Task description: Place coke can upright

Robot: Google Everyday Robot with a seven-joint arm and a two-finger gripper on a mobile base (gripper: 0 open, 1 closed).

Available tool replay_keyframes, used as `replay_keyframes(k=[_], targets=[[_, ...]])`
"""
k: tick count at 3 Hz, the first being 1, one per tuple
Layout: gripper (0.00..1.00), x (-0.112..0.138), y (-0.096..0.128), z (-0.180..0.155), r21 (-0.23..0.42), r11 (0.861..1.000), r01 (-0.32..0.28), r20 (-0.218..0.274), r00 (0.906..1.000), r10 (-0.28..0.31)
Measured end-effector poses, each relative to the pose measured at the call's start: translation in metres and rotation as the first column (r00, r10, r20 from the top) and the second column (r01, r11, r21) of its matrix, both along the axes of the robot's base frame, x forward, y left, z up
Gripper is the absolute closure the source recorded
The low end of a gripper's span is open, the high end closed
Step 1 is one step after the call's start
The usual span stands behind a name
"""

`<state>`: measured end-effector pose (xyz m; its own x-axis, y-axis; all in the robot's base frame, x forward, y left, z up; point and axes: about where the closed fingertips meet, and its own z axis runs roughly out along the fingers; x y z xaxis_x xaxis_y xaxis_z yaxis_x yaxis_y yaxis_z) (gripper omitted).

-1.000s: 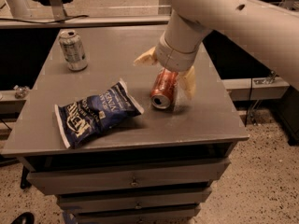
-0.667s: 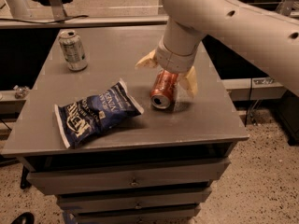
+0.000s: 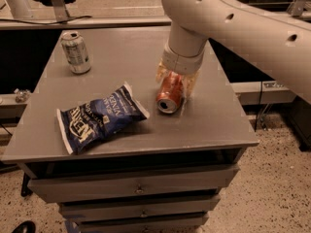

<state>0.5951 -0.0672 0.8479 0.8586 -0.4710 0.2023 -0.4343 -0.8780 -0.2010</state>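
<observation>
At frame centre, the cream two-finger gripper (image 3: pixel 175 85) is closing around the small red-orange aluminium coke can (image 3: pixel 169 97), which lies on its side on the grey table (image 3: pixel 214 125).

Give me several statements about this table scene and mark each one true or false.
1. The coke can stands upright. False: it lies tipped over, silver top toward the front edge of the table.
2. The tool is down at the coke can. True.
3. The silver can lies on its side. False: it stands upright near the back corner.
4. The blue chip bag lies nearer the table's front edge than the silver can. True.
</observation>
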Motion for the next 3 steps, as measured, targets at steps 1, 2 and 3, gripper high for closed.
replay_keyframes(k=[1, 2, 3], targets=[[0.62, 0.000, -0.004, 0.004, -0.029, 1.000, -0.007, 0.002, 1.0000, 0.007], [0.87, -0.006, -0.009, 0.007, -0.079, 0.996, -0.033, -0.018, 0.9993, 0.032], [1.00, -0.006, -0.013, 0.014, -0.105, 0.994, 0.022, -0.058, 0.9979, -0.028]])
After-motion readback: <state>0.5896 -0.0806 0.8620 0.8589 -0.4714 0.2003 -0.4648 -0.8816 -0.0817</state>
